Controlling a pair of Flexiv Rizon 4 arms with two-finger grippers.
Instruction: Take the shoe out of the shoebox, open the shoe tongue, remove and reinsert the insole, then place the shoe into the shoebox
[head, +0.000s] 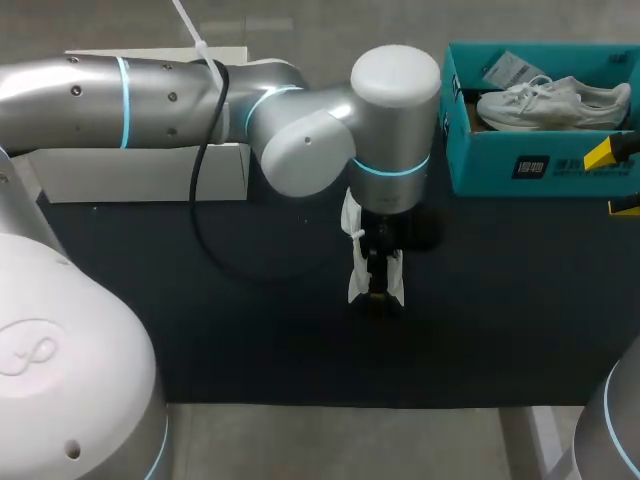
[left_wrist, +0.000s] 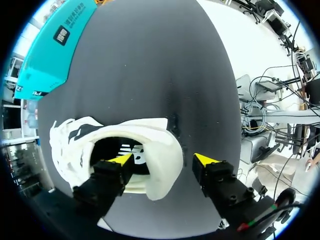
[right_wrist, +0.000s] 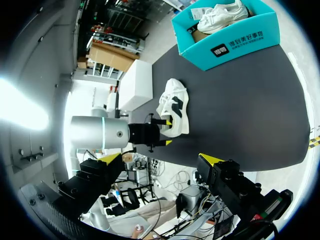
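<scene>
Left gripper (left_wrist: 163, 160) is hanging open over the white shoe (left_wrist: 160, 135), which is lying on the dark table (head: 500, 300) well apart from the box. One finger is dipping inside the shoe's mouth and the other is standing just outside the collar, so closing gently on that wall should steady the shoe for tongue and insole work. Further right, the teal shoebox (head: 540, 165) is holding a second white shoe (head: 550, 103) and a paper tag (head: 510, 68), and the right gripper (right_wrist: 161, 159) is hovering near its front, spread wide and gripping nothing.

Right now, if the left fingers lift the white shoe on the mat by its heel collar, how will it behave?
The shoe looks soft and padded at the collar, so it will probably squash between the fingers. Held by the heel alone, its toe likely droops.
</scene>
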